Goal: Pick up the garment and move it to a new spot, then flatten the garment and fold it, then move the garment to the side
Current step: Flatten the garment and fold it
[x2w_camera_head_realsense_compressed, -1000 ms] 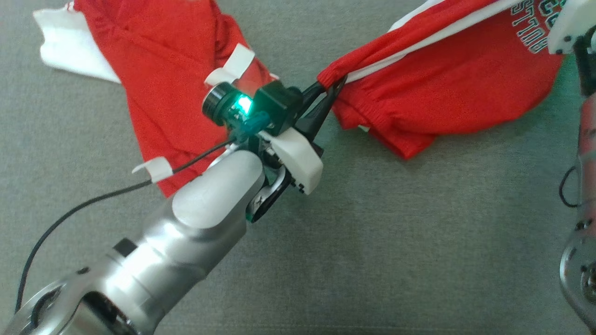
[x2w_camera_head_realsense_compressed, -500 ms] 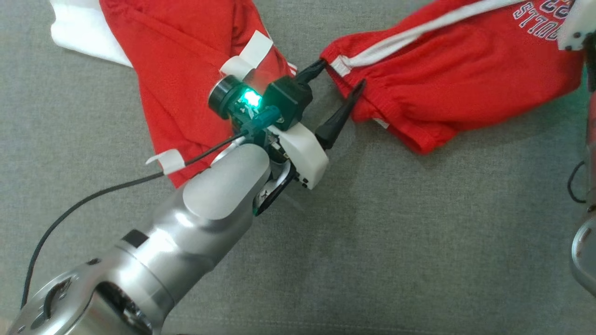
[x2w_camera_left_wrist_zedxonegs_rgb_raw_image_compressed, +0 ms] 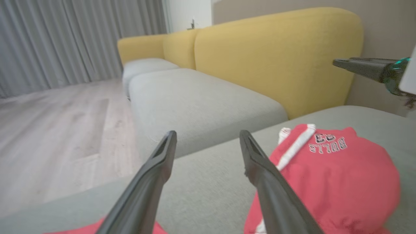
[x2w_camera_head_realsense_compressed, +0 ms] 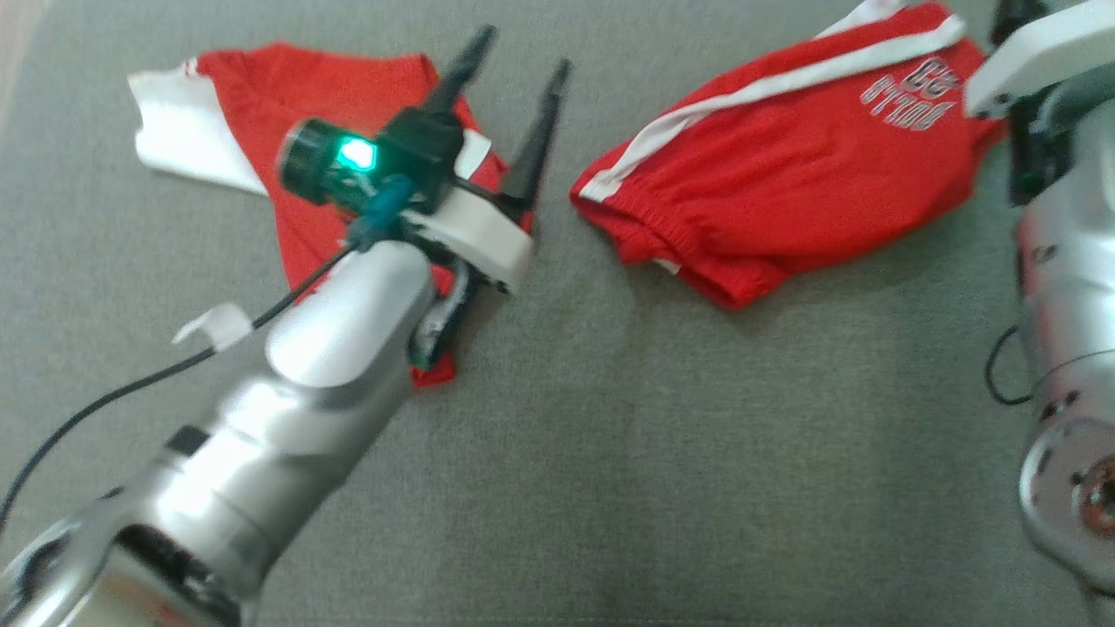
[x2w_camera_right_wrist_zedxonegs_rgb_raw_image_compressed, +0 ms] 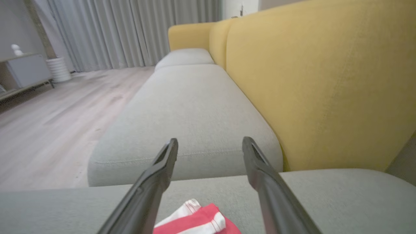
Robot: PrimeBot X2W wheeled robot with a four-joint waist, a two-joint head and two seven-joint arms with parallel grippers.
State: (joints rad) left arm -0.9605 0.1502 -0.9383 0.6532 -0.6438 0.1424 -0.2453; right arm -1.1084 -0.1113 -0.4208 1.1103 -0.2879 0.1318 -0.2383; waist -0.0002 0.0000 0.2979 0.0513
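The garment, red shorts [x2w_camera_head_realsense_compressed: 775, 192] with a white side stripe and a BULLS print, lies loose on the grey cushion [x2w_camera_head_realsense_compressed: 662, 453] at the upper right. My left gripper [x2w_camera_head_realsense_compressed: 518, 59] stands open just left of its waistband, apart from it and holding nothing. In the left wrist view the left gripper [x2w_camera_left_wrist_zedxonegs_rgb_raw_image_compressed: 208, 135] gapes over the cushion, with the shorts [x2w_camera_left_wrist_zedxonegs_rgb_raw_image_compressed: 328, 185] to its lower right. The right gripper [x2w_camera_right_wrist_zedxonegs_rgb_raw_image_compressed: 210, 140] is open too, above a red and white corner of the shorts [x2w_camera_right_wrist_zedxonegs_rgb_raw_image_compressed: 198, 222]. One finger of the right gripper [x2w_camera_left_wrist_zedxonegs_rgb_raw_image_compressed: 364, 66] juts in above the shorts.
A second red and white garment [x2w_camera_head_realsense_compressed: 331, 104] lies under my left forearm. The right arm [x2w_camera_head_realsense_compressed: 1067, 287] stands at the right edge. A yellow sofa back [x2w_camera_left_wrist_zedxonegs_rgb_raw_image_compressed: 276, 61] rises behind the cushions. Beyond the cushion edge lies wooden floor [x2w_camera_left_wrist_zedxonegs_rgb_raw_image_compressed: 55, 130].
Both grippers have opened and let go of the shorts, which now lie slack on the cushion. My left gripper has drawn back to the left of the waistband. The head camera has shifted.
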